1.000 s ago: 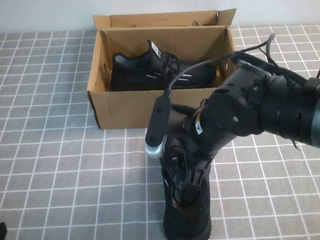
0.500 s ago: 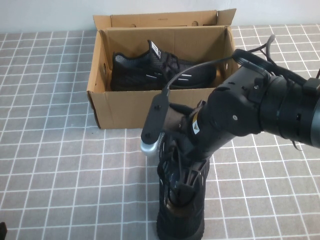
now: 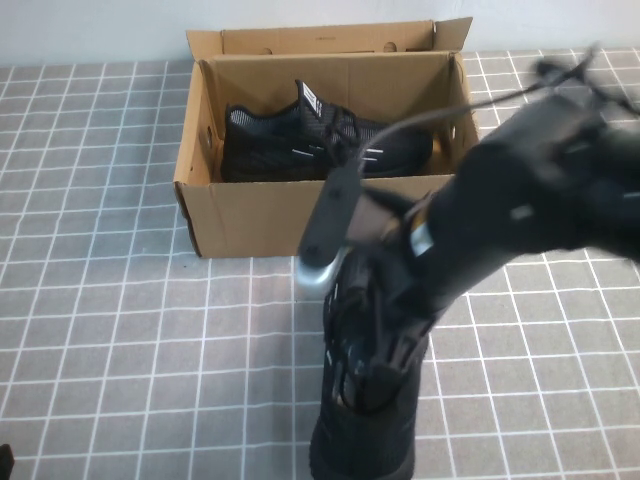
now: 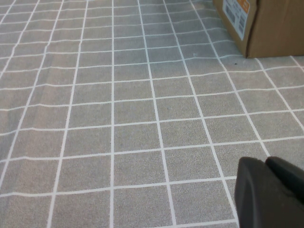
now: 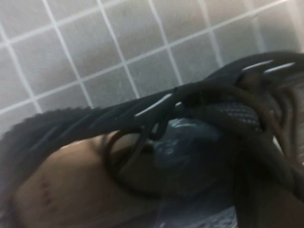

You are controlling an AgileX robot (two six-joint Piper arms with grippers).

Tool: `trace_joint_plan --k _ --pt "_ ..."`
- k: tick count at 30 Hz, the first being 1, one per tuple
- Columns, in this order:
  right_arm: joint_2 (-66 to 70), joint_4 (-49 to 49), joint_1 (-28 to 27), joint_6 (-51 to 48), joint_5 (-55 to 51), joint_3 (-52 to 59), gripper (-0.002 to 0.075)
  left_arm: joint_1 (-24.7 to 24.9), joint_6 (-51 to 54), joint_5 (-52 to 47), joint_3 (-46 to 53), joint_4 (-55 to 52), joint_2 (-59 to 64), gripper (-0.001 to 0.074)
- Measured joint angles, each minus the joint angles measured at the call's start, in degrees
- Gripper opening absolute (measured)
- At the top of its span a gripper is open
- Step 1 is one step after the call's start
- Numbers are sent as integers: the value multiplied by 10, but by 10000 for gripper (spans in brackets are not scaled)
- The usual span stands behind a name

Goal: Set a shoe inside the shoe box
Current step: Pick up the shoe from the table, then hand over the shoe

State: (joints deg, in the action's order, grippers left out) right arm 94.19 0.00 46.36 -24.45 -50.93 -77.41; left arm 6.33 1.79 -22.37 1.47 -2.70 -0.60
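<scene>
An open cardboard shoe box (image 3: 250,215) stands at the back of the table with one black shoe (image 3: 320,140) lying inside it. A second black shoe (image 3: 365,440) is at the front centre, toe pointing away from me. My right gripper (image 3: 375,345) reaches into its opening from above and is shut on it. The right wrist view shows this shoe's laces and tan insole (image 5: 95,123) close up. My left gripper (image 4: 266,164) is shut and empty, low over the tiled cloth at the front left, far from the box corner (image 4: 266,23).
The table is covered by a grey cloth with a white grid (image 3: 100,300). The box's back flap (image 3: 320,40) stands up against the wall. My right arm (image 3: 540,200) spans the space in front of the box's right half.
My right arm has moved and now shows blurred. The gripped shoe has shifted slightly left and looks a little higher. The left gripper has not moved.
</scene>
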Motion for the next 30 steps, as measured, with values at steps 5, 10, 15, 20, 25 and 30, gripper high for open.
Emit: trace_joint_plan --k 5,10,15,20,25,30 --pt "-100 3 0 1 -26 0 -4 0 0 0 0 0 0 -1" --pt "-178 4 0 1 -29 -9 -5 0 0 0 0 0 0 -1" --pt "-199 4 0 1 -53 -44 -5 0 0 0 0 0 0 -1" --pt "-199 4 0 -12 -73 -53 -5 0 0 0 0 0 0 -1" --pt "-199 4 0 -22 -74 -53 -5 0 0 0 0 0 0 -1" --pt "-199 4 0 -25 -74 -53 -5 0 0 0 0 0 0 -1"
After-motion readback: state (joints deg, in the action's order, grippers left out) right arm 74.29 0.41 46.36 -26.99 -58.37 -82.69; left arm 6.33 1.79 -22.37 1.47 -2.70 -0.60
